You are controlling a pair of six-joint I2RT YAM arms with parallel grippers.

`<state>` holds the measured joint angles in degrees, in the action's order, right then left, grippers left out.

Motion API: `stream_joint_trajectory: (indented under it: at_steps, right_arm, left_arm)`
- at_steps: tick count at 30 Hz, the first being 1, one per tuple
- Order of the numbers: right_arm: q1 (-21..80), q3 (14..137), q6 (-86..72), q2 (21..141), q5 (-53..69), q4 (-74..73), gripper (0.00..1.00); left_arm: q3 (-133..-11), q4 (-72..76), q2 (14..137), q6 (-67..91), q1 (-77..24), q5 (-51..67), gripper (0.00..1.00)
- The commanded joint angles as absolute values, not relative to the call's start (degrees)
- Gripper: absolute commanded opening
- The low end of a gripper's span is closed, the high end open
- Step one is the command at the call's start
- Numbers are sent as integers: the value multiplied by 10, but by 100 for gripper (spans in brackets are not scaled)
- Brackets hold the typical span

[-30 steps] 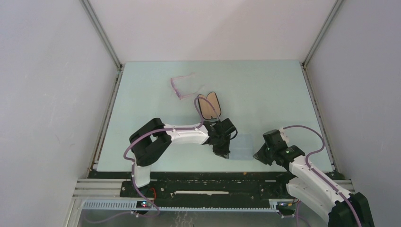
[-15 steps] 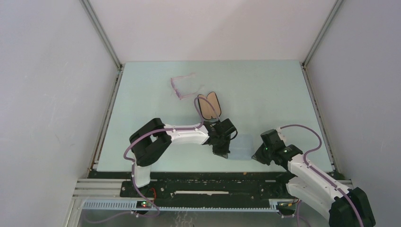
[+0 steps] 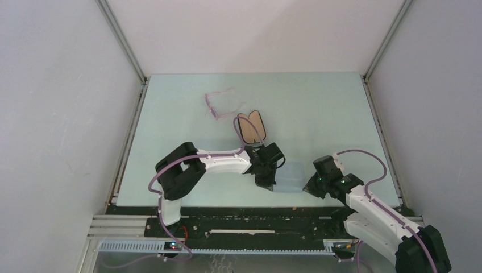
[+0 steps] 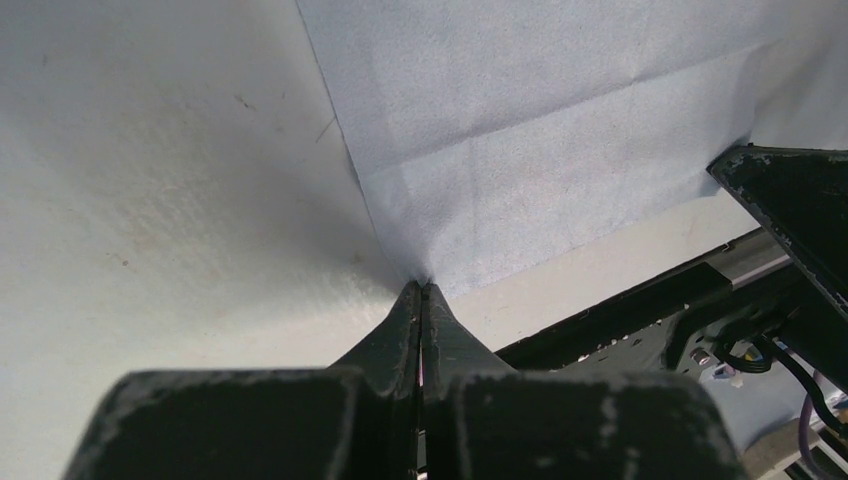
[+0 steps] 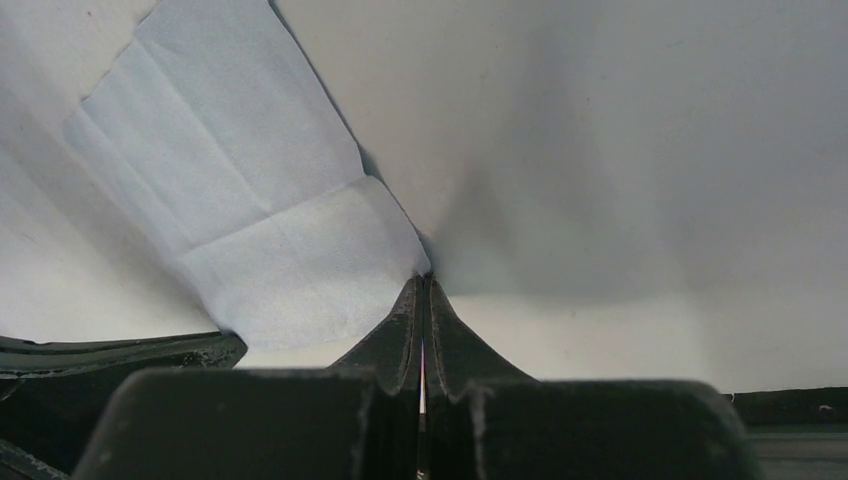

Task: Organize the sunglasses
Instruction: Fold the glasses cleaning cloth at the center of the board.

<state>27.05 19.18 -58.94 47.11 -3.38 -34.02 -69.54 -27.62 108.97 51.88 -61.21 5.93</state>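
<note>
The sunglasses (image 3: 219,105), a thin pale pink-purple frame, lie open on the table at the back left, far from both arms. The small blue-grey cloth (image 3: 290,175) lies flat near the front edge between the two grippers. My left gripper (image 3: 267,183) is shut on the cloth's near left corner; the wrist view shows the closed tips (image 4: 422,288) pinching the cloth (image 4: 560,120). The right gripper (image 3: 310,186) is shut on the near right corner, where its tips (image 5: 422,280) nip the cloth (image 5: 260,220).
The black oblong case (image 3: 251,127) with tan lining stands open just behind the left wrist, between the cloth and the sunglasses. The table's front edge and the black rail (image 3: 244,210) run right below both grippers. Side walls close in the table.
Both grippers have closed onto the cloth's near corners. The right arm has edged a little left toward the cloth; the left arm has stayed in place.
</note>
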Motion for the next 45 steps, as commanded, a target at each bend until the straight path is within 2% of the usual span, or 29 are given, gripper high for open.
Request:
stream_joint_trajectory:
  at_steps: [1,45]
  right_arm:
    - [266,224,-566,494,-49,-331,0]
    - [220,355,-520,656,-29,-294,0]
  left_arm:
    - [-724,-290,1071,502,-604,68,0]
    - [-842,-349,1111,437,-526,96,0]
